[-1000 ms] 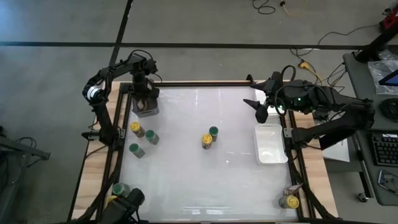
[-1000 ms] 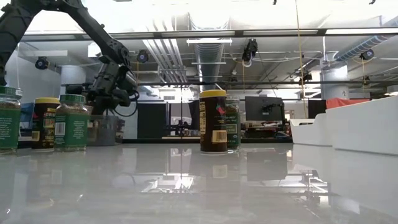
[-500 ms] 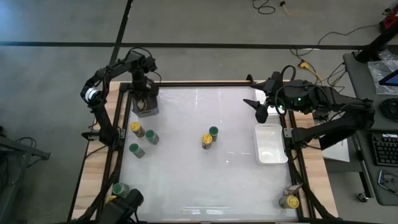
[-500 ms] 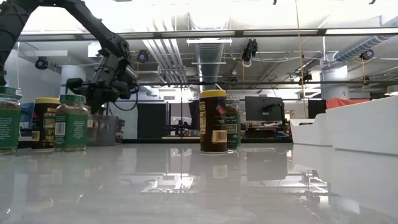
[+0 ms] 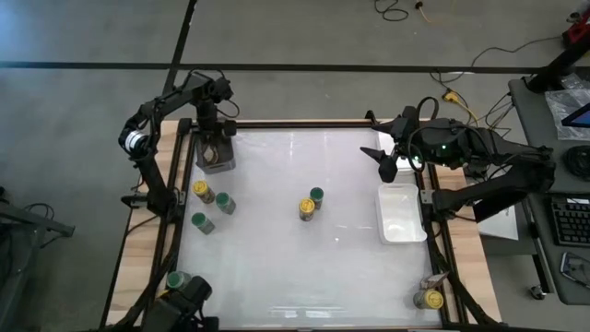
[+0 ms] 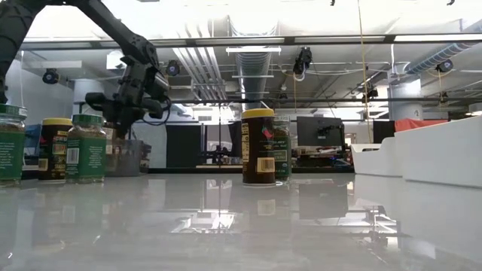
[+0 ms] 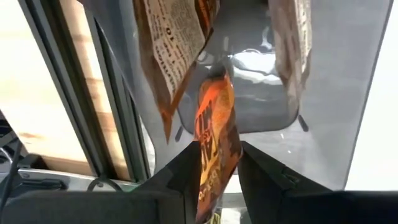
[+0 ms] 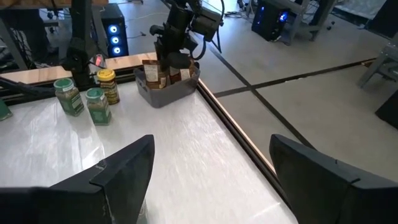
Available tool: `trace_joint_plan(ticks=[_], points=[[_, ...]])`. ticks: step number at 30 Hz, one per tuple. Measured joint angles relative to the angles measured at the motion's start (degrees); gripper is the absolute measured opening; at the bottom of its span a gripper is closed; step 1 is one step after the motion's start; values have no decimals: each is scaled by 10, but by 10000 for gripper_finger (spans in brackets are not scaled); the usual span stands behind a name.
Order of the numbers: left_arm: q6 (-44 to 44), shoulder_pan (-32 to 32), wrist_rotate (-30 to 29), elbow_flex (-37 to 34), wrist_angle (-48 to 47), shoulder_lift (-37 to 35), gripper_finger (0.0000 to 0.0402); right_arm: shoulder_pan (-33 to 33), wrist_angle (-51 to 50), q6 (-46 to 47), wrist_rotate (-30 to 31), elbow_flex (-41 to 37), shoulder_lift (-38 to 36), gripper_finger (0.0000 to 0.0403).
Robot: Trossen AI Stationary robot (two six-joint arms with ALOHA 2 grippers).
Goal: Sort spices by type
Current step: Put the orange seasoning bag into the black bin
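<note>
Orange packet (image 7: 214,134) nipped in left tool (image 7: 219,180) above grey cup (image 5: 216,159) (right tool (image 8: 208,180) wide, empty).

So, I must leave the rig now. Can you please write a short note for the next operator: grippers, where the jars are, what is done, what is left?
Left gripper: over the grey cup at the far left corner, shut on an orange packet.
Right gripper: open, holding nothing, waiting above the far end of the white tray.
Jars: three near the left edge, one yellow-and-green pair at mid-table, some at the near left corner, one at the near right corner.
Done: no jars grouped by lid colour yet.
Left: sort all the jars.
</note>
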Motion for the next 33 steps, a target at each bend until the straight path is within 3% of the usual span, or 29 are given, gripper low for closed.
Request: trace_joint_plan(ticks=[25,33], points=[[-24,4,-37,26,-23,-6,83,0,-2,10,0,0,0,305],[-22,4,-31,25,-34,-6,53,0,-2,12,0,0,0,289]])
